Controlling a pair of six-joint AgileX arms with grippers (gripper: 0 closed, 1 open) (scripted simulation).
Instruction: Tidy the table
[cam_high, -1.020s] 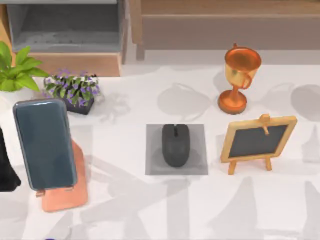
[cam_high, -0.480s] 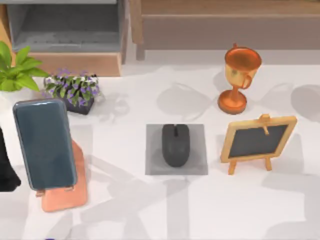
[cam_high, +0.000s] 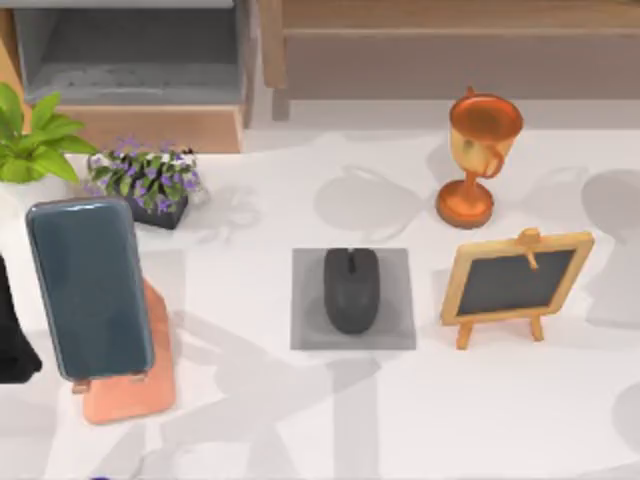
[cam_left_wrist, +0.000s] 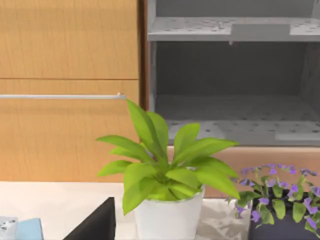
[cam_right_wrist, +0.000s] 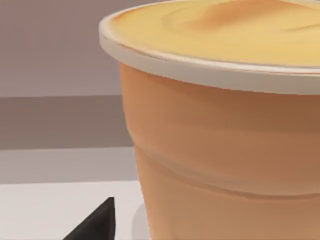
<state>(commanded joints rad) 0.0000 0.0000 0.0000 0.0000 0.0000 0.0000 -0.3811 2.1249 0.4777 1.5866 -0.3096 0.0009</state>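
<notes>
The white marbled table (cam_high: 480, 400) carries a black mouse (cam_high: 351, 290) on a small grey mat (cam_high: 305, 330), a phone (cam_high: 88, 285) leaning on an orange stand (cam_high: 130, 395), a copper trophy (cam_high: 480, 150) and a little framed chalkboard (cam_high: 517, 280). My left arm (cam_high: 12, 335) is a black shape at the table's left edge, beside the phone. A black corner of my left gripper (cam_left_wrist: 95, 225) sits low in front of a green plant in a white pot (cam_left_wrist: 167, 200). A black corner of my right gripper (cam_right_wrist: 97, 220) is close beside a big orange cup (cam_right_wrist: 225, 135).
Along the back stands brown wooden furniture with a grey open compartment (cam_high: 130, 60). A green plant (cam_high: 35, 140) and a planter of purple flowers (cam_high: 145, 185) stand at the back left. Bare tabletop lies along the front, between the phone stand and the chalkboard.
The broad shadows over the table's front right have slid off toward the right edge. No object on the table has moved.
</notes>
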